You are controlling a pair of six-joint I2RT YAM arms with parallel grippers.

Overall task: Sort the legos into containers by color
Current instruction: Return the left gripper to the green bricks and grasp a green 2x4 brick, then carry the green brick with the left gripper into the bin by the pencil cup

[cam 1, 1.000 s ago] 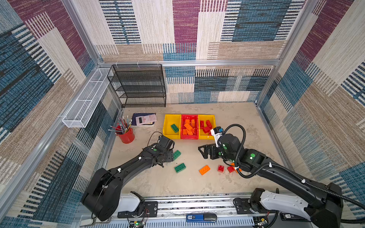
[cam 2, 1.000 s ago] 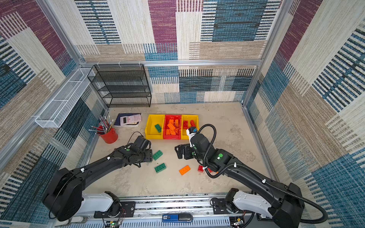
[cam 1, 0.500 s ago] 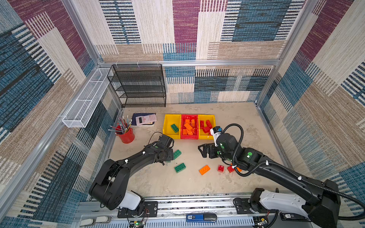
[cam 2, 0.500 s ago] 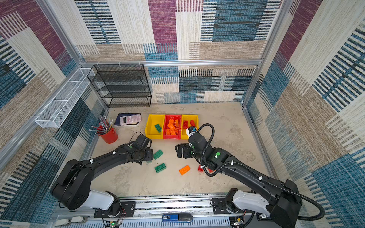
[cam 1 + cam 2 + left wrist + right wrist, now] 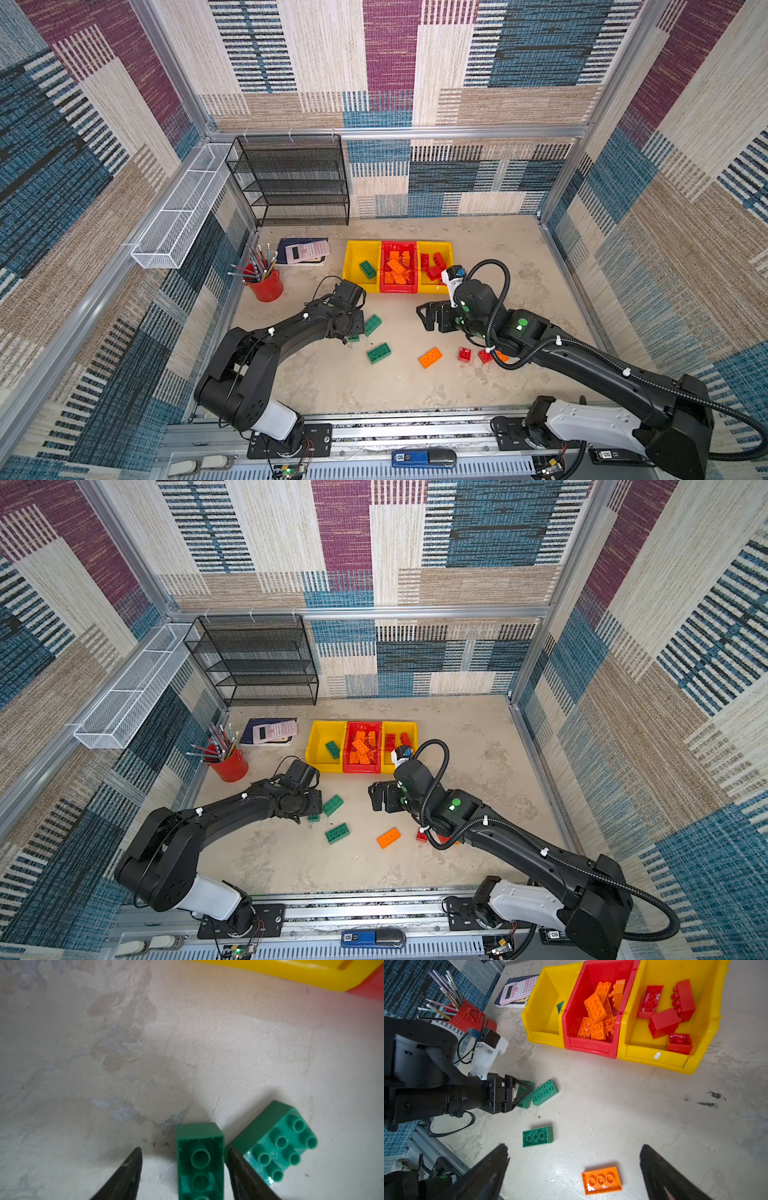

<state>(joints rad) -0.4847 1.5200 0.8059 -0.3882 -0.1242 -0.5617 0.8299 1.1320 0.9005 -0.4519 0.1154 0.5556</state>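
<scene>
My left gripper (image 5: pixel 184 1149) is open low over the floor, straddling a small green lego (image 5: pixel 200 1159) that lies studs down. One finger (image 5: pixel 234 1165) touches its side and the other stands apart. A second green lego (image 5: pixel 372 324) lies against it and a third (image 5: pixel 378 353) is nearer the front. My right gripper (image 5: pixel 574 1147) hangs wide open and empty above an orange lego (image 5: pixel 601 1180). The three containers stand in a row: a yellow one (image 5: pixel 353 257) holding a green lego, a red one (image 5: pixel 591 1048) with orange legos, and a yellow one (image 5: pixel 654 1058) with red legos.
Two small red legos (image 5: pixel 464 354) and an orange piece (image 5: pixel 501 356) lie under my right arm. A red pencil cup (image 5: pixel 266 286), a calculator on a notebook (image 5: pixel 305 251) and a black mesh rack (image 5: pixel 291 178) stand at the back left.
The left gripper's jaws have narrowed around the small green lego. The right gripper has drifted slightly toward the containers, still wide open.
</scene>
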